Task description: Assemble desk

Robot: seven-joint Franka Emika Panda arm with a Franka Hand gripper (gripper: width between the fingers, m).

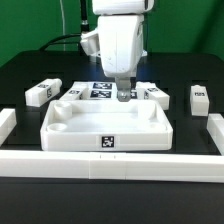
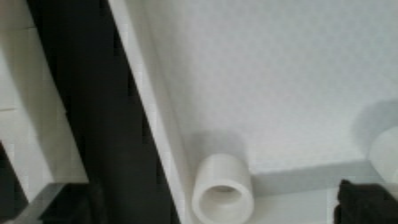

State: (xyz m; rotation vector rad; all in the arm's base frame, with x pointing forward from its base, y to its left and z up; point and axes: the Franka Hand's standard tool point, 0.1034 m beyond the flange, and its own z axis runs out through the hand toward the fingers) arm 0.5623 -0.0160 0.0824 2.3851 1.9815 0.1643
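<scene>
The tabletop (image 1: 107, 125) lies hollow side up on the table (image 1: 25, 75), its front face close against the low wall (image 1: 110, 165). Its long axis runs across the exterior view from left to right. None of the 4 legs (image 1: 40, 92) is fitted: they lie loose behind it, 2 toward each side of the marker board (image 1: 98, 90).

The end effector (image 1: 123, 96) hangs pointing straight down over the tabletop, toward its front rim, a little to the exterior view's right of the middle. In the wrist view the front rim (image 2: 151, 120) shows as a pale strip between the black table and the tray floor, and a short round socket (image 2: 222, 192) stands just inside it. Dark fingertips (image 2: 368, 200) show at both sides of that picture, so the fingers look spread and hold nothing, with the rim between them. Whether either finger touches the plastic I cannot tell.

So the tabletop lies directly below, and its rim runs across the closing line. By my reading, a short drop and a squeeze would pinch the front wall, and the nearest leg lies just beside, toward the exterior view's right
</scene>
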